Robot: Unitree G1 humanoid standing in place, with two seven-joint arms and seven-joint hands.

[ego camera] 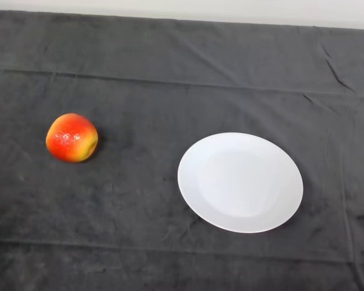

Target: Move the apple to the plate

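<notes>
A red and yellow apple point(71, 137) lies on the dark cloth at the left of the table. A white round plate point(240, 182) lies on the cloth right of the middle, with nothing on it. The apple and the plate are well apart.
The dark cloth point(170, 91) covers the whole table, with creases across the back and front. A pale wall strip runs along the far edge.
</notes>
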